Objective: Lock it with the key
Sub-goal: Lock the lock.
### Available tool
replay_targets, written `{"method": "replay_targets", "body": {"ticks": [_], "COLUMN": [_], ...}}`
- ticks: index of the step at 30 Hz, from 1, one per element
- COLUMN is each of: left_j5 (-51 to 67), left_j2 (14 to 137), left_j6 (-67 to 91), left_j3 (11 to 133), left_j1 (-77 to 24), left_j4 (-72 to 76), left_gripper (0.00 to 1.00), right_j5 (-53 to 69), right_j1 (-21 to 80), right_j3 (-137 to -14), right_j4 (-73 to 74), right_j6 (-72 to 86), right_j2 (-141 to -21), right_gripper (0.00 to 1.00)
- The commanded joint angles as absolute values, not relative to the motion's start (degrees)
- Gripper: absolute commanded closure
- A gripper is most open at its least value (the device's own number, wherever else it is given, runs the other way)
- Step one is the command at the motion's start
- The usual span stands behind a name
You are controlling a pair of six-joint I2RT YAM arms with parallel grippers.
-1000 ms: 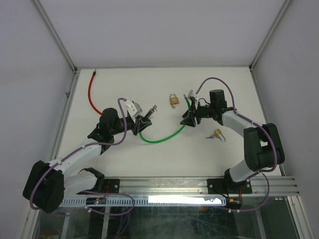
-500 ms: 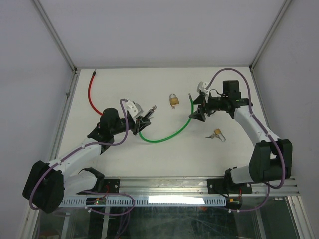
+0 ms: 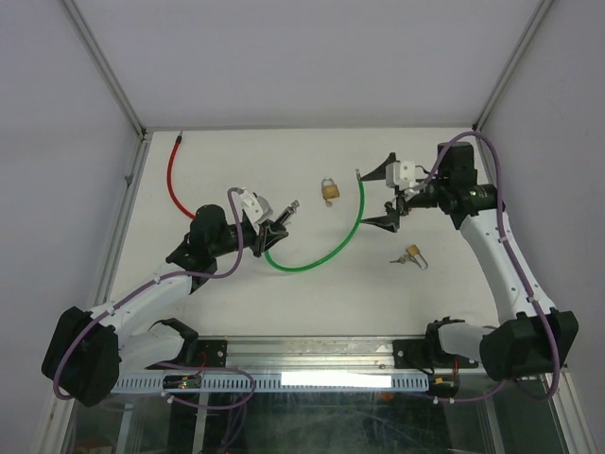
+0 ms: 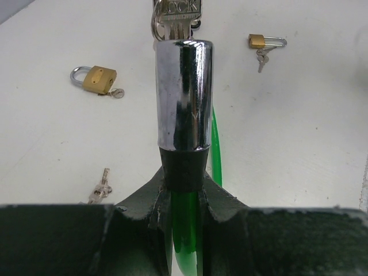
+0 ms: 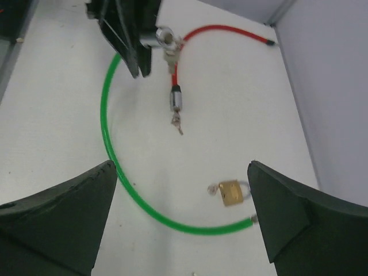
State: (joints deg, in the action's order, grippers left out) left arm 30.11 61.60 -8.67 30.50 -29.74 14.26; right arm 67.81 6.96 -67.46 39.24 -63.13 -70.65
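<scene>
My left gripper (image 3: 272,230) (image 4: 184,184) is shut on the green cable lock (image 4: 188,230), just below its chrome cylinder (image 4: 184,95) (image 5: 164,37). A key (image 4: 177,14) (image 3: 293,203) sticks out of the cylinder's far end. The green cable (image 3: 307,268) (image 5: 118,167) curves over the table, and its free metal tip (image 3: 359,175) (image 5: 253,218) lies loose. My right gripper (image 3: 386,195) (image 5: 181,201) stands open above and to the right of that tip, with nothing between its fingers.
A brass padlock (image 3: 329,189) (image 5: 233,191) (image 4: 98,79) lies beside the cable's free tip. A second padlock with keys (image 3: 411,253) (image 4: 264,41) lies at the right. A red cable lock (image 3: 175,175) (image 5: 224,30) with its cylinder (image 5: 175,99) lies at the back left, behind my left arm.
My right gripper has opened wide, let go of the green cable's free end and pulled back up and to the right. The left gripper has kept its hold and place.
</scene>
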Motion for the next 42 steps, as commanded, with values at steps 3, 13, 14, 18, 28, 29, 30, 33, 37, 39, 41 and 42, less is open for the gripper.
{"method": "replay_targets", "body": {"ticks": [3, 13, 14, 18, 28, 29, 30, 33, 37, 39, 41, 42], "left_j5": [31.46, 30.23, 30.05, 29.49, 29.44, 29.41, 29.36, 29.33, 29.36, 29.34, 29.29, 29.2], "left_j2": [60.68, 60.56, 60.41, 59.78, 59.82, 59.77, 59.84, 59.94, 60.25, 60.37, 60.38, 60.38], "left_j6": [-11.63, -14.57, -14.72, -15.11, -15.12, -15.05, -15.11, -15.11, -15.11, -15.11, -15.19, -15.13], "left_j3": [32.65, 33.56, 33.5, 33.18, 33.37, 33.36, 33.33, 33.33, 33.58, 33.61, 33.6, 33.63], "left_j1": [-31.06, -33.84, -33.94, -34.5, -34.63, -34.62, -34.67, -34.71, -34.69, -34.7, -34.71, -34.69], "left_j4": [13.88, 12.0, 11.76, 11.66, 11.61, 11.61, 11.63, 11.54, 11.52, 11.45, 11.37, 11.31], "left_gripper": [1.0, 1.0, 1.0, 1.0, 1.0, 1.0, 1.0, 1.0, 1.0, 1.0, 1.0, 1.0], "right_j5": [66.88, 48.82, 48.18, 46.51, 47.08, 47.56, 47.97, 48.13, 47.95, 47.98, 47.7, 47.5], "right_j1": [21.93, 37.87, 38.3, 38.6, 38.63, 38.66, 38.71, 38.68, 38.68, 38.7, 38.73, 38.82], "right_j3": [-79.69, -90.39, -90.87, -91.35, -90.48, -90.38, -90.44, -90.66, -91.18, -91.2, -91.18, -91.27], "right_j4": [50.88, 51.94, 52.0, 51.91, 52.03, 52.03, 52.02, 51.86, 51.39, 51.04, 50.81, 50.69], "right_j6": [-81.15, -79.94, -79.79, -79.2, -78.23, -78.02, -77.82, -77.2, -75.76, -75.15, -74.7, -74.44], "right_j2": [-74.45, -86.47, -87.09, -87.44, -85.11, -85.0, -84.97, -84.78, -84.76, -84.94, -85.17, -85.25], "right_gripper": [0.02, 0.28, 0.31, 0.38, 0.49, 0.49, 0.49, 0.51, 0.56, 0.6, 0.64, 0.66]}}
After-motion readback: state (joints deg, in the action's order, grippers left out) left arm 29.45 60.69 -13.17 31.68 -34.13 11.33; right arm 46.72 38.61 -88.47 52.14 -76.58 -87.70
